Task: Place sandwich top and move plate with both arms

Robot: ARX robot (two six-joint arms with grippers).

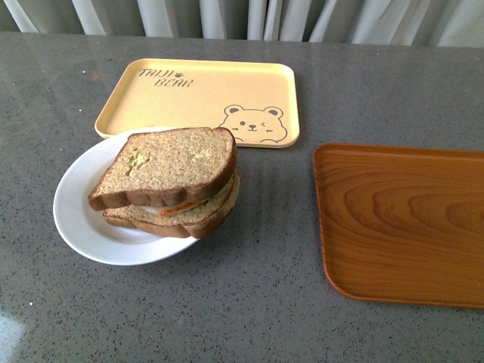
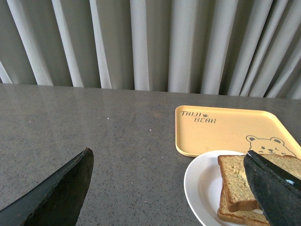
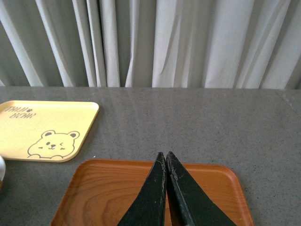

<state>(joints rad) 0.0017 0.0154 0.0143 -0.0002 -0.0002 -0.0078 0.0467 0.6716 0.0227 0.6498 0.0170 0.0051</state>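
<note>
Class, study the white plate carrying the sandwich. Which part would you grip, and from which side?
Probably grip the plate by its bare left rim, coming in low from the left. The shallow lip is exposed there. The sandwich top covers the right rim, and the yellow tray crowds the far edge.

sandwich top stacked on plate at left, bear tray behind, wooden tray right

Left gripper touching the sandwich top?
Apart. Front view shows the whole sandwich top with no gripper on it; in the left wrist view the left gripper only overlaps it in the picture.
</note>
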